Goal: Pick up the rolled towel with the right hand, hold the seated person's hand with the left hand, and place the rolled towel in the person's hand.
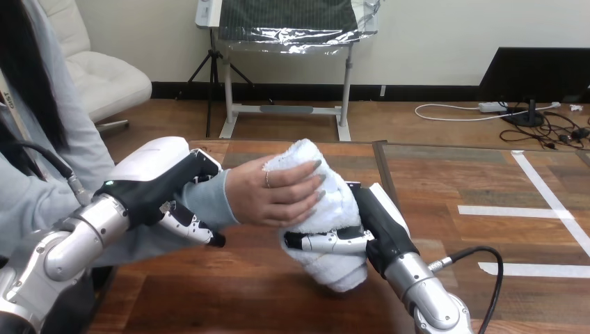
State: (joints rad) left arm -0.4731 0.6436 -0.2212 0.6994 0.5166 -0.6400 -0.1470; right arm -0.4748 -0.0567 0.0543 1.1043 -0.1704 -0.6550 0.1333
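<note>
Grips rolled towel [332,209] in curled right hand [376,226] over table [243,299]. Clasps person's wrist [209,200] with left hand [161,182], beside person's hand [275,198] resting on towel.

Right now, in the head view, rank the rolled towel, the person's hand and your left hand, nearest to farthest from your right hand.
1. The rolled towel: centre, gripped by the right hand, so touching it.
2. The person's hand: on the towel's left side, fingers laid over it.
3. The left hand: farthest left, curled round the person's wrist.
</note>
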